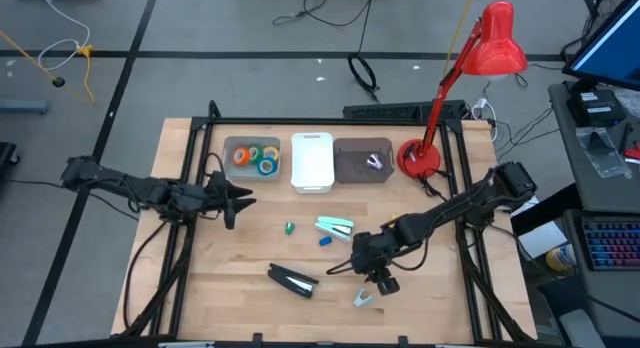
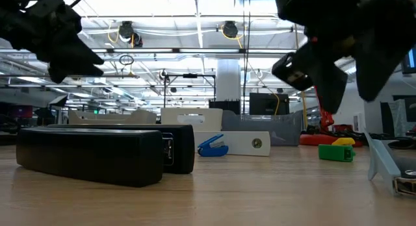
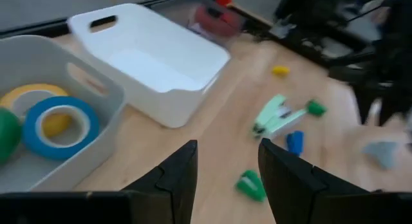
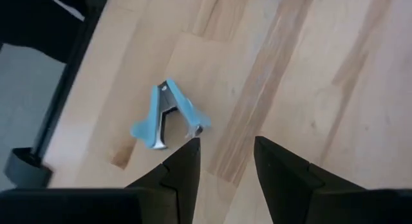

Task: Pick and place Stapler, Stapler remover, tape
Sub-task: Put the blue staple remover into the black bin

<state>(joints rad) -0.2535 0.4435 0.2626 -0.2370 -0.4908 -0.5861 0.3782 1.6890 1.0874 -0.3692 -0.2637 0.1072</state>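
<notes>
Tape rolls [image 1: 255, 157] lie in the grey bin [image 1: 233, 174] left of the white bin [image 1: 311, 163], which is empty. Black stapler [image 1: 292, 280], mint stapler [image 1: 335, 226] and blue staple remover [image 4: 168, 114] remain on the table in front of it. Right gripper [image 1: 381, 280], jaws parted and empty, hovers over the remover; left gripper [image 1: 238, 199], also open, waits near the grey bin.

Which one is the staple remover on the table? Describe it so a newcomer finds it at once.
Start at the wooden table and go to its near edge, below the right gripper. The staple remover lies there alone on bare wood, apart from the black stapler. It is the only pale blue, claw-shaped piece with metal jaws, far smaller than either stapler.
</notes>
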